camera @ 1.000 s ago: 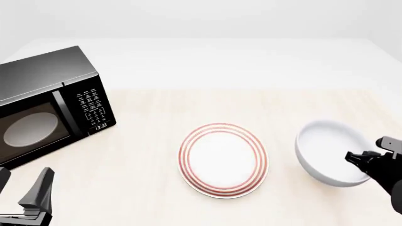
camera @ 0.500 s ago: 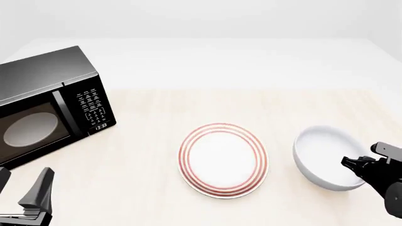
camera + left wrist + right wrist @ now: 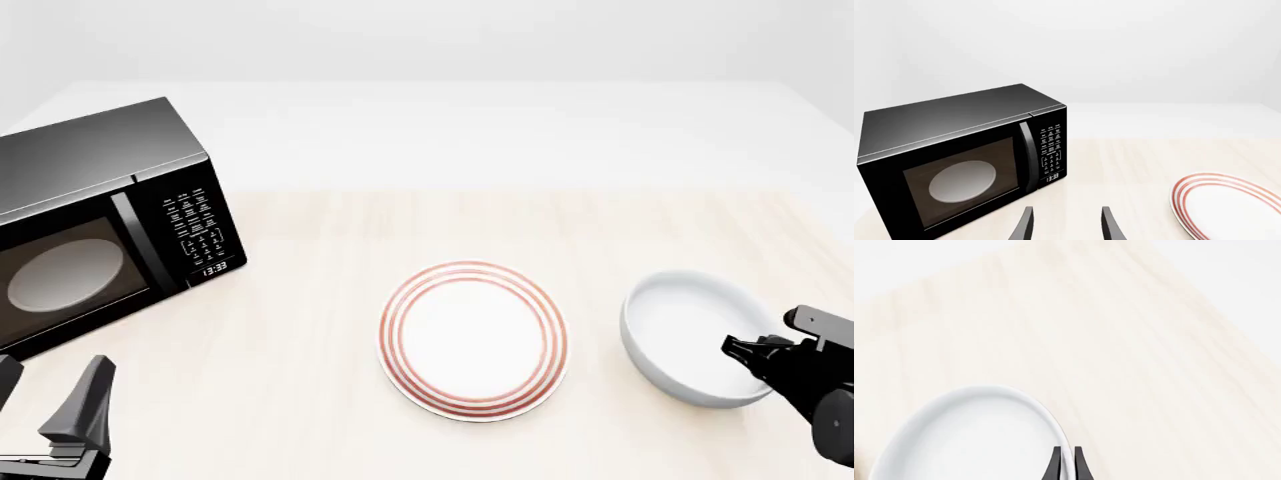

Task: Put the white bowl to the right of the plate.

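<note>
Looking from the front: the white bowl (image 3: 691, 340) sits on the table (image 3: 534, 225) just right of the plate (image 3: 475, 340), a gap between them.
Right gripper (image 3: 771, 346): pinched on the white bowl's near-right rim.
Left gripper (image 3: 47, 415): fingers spread wide, holding nothing, near the microwave (image 3: 107, 220).
Left wrist view: microwave and the plate's red-ringed edge ahead of two parted fingers (image 3: 1107, 225).
Right wrist view: fingers (image 3: 1054, 466) close together, clamping the white bowl's rim.
</note>
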Controlling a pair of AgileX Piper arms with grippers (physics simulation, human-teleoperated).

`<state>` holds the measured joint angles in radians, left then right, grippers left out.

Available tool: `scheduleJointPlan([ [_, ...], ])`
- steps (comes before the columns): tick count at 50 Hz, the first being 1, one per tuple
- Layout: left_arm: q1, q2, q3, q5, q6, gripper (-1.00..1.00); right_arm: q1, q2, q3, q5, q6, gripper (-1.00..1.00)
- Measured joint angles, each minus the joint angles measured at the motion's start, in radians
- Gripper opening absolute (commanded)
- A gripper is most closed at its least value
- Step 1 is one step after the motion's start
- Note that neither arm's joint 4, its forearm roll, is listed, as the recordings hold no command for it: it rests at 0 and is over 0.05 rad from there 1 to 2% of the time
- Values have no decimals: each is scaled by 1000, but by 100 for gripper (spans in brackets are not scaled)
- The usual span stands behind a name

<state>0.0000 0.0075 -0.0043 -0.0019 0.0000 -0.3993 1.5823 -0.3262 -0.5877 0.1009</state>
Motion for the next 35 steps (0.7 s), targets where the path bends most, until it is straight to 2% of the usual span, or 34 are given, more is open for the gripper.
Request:
scheduleJointPlan([
  [12,0,0,0,0,0,100,3,-4,5,-3,4,-100],
  [13,0,0,0,0,0,100,3,-5,5,-2,4,100],
  [25,0,0,0,0,0,100,6,-49,10,20,11,100],
  [35,0,0,0,0,0,100,14,-178,16,109,10,100],
])
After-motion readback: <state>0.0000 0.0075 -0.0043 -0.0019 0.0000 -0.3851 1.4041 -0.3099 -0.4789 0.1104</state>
